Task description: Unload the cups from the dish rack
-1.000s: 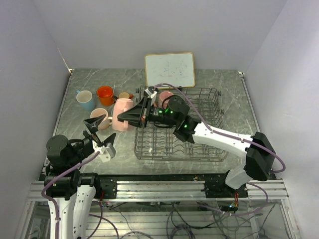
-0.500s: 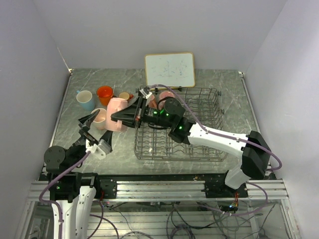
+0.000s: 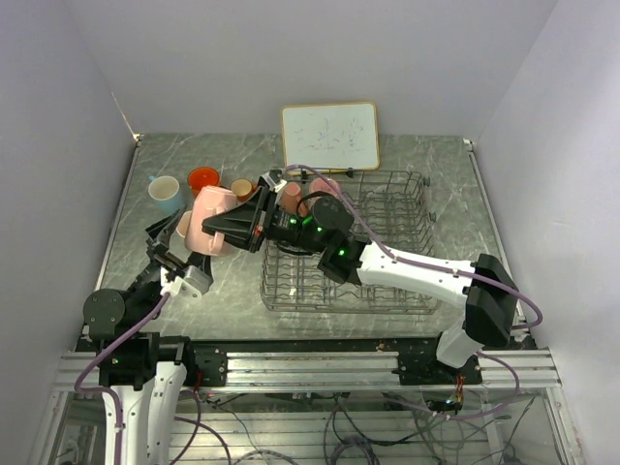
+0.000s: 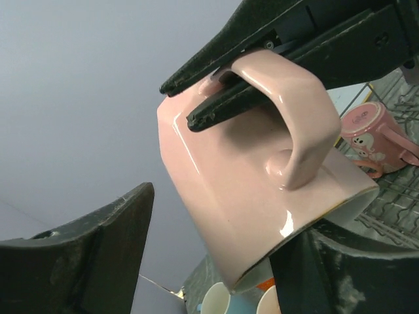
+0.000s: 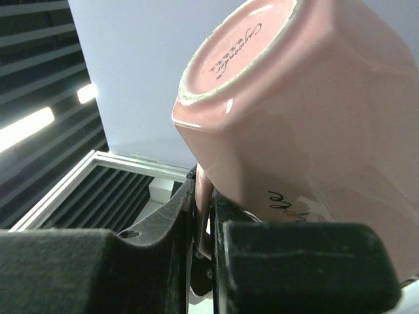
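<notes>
Pink cup (image 3: 206,215) up in the air, tilted, left of dish rack (image 3: 387,291) | right gripper (image 3: 215,235) pinching its handle | left gripper (image 3: 179,254) below, fingers spread either side of it

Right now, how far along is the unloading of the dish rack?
Partway. Done: light blue cup, orange cup and small peach cup stand left of the dish rack. In hand: right pincer grips the big pink mug by its handle, between the fingers of the open left pincer. Left: at least one pink cup sits in the rack.
</notes>
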